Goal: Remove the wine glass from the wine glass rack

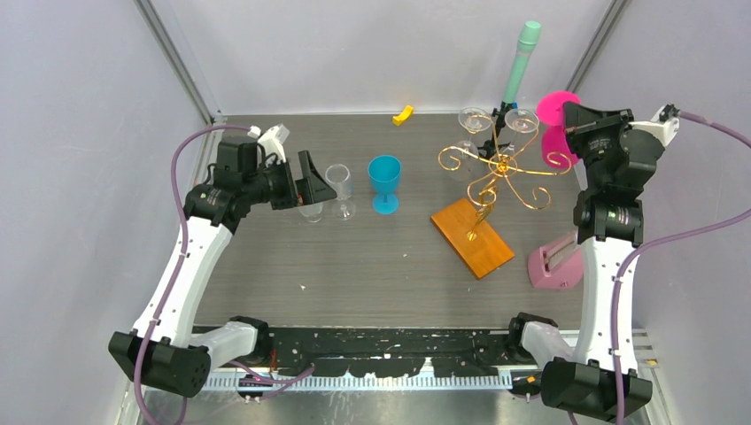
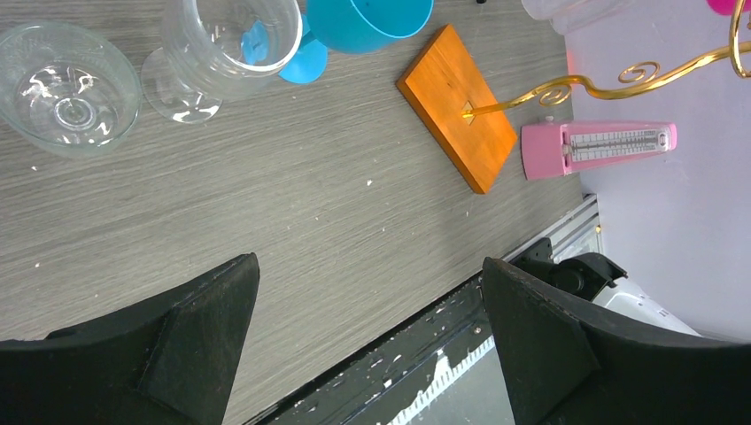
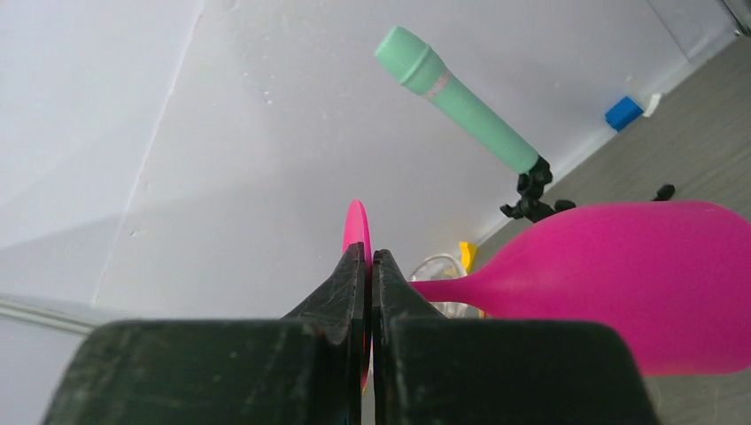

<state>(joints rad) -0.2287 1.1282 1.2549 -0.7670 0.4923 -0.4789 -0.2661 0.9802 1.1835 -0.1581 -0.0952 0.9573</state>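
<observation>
Grey wood-grain tabletop (image 1: 354, 274) fills the top view between pale lilac walls (image 1: 80, 133), the wine glass rack (image 1: 500, 168) standing right of centre and the pink wine glass (image 1: 551, 108) held up at its right side in the right gripper (image 1: 568, 124). From the left wrist, the left gripper (image 2: 367, 266) hangs spread wide over that tabletop. From the right wrist, black fingers (image 3: 345, 292) pinch the glass's thin foot before a white wall (image 3: 221, 133).

A pink metronome (image 1: 556, 263) sits near the table's (image 1: 354, 257) right edge; a mint-green microphone (image 1: 522, 62) stands at the back.
</observation>
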